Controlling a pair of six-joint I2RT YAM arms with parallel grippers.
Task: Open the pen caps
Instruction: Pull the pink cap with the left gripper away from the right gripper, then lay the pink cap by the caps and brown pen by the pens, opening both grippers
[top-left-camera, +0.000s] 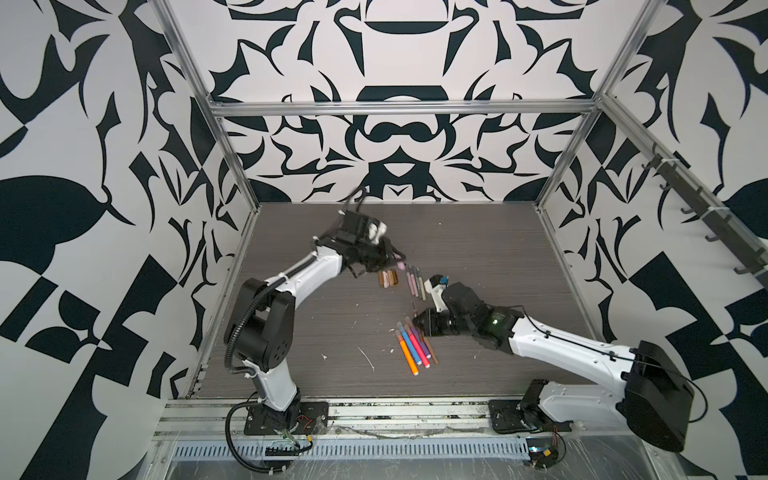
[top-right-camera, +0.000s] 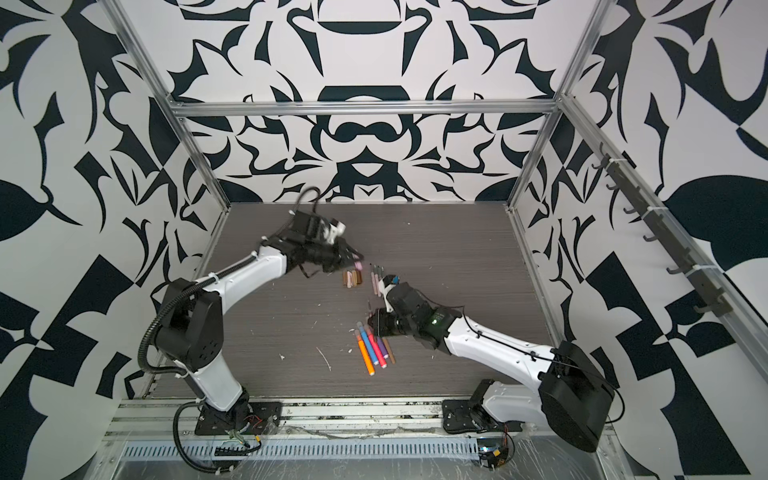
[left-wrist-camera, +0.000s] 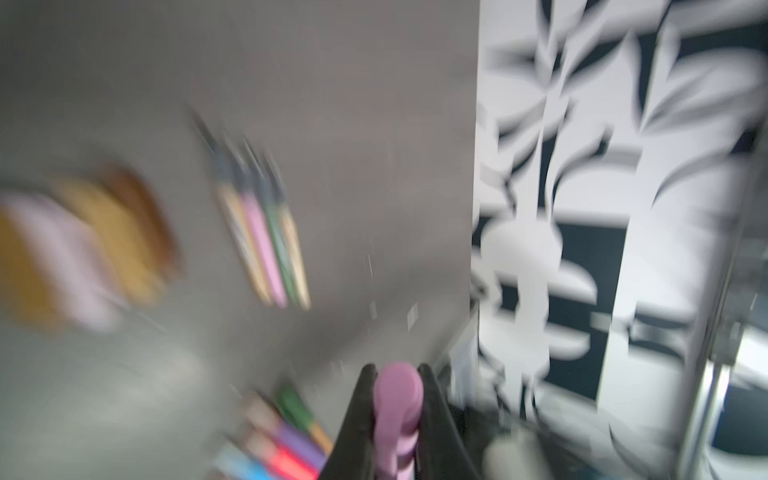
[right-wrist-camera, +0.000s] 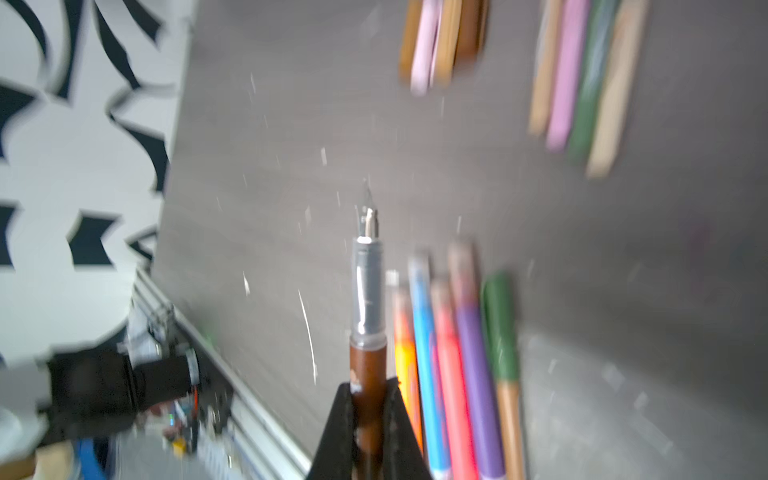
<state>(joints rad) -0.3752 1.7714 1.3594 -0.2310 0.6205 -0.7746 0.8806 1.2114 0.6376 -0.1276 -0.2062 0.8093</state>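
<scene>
Pen caps first: a pinkish-mauve cap (left-wrist-camera: 397, 399) was pinched tight between the left fingers (left-wrist-camera: 359, 419). Its long axis ran along them and poked out past the tips, and it looked to be up off the surface (top-left-camera: 478, 249). The right fingers (right-wrist-camera: 336, 432) were clamped on a brown pen (right-wrist-camera: 368, 365) with its bare nib (right-wrist-camera: 368, 216) pointing straight out away from them, so to me that one looked already uncapped.

What the next move hangs on, I reckon: the row of loose caps (top-left-camera: 389, 277) lay just beside the left fingertips, a touch nearer the camera, long axes running near-to-far. That made the left arm clearly the closer one for dropping the cap there. The row of uncapped pens (top-left-camera: 415, 280) sat just right of that, between the two arms, and the brown pen's nib was near its near end. The bunch of capped pens (top-left-camera: 415, 347) lay right beside the right fingers.

Brands or writing? Nope, both wrist views were smeared and I couldn't read a thing on any barrel
</scene>
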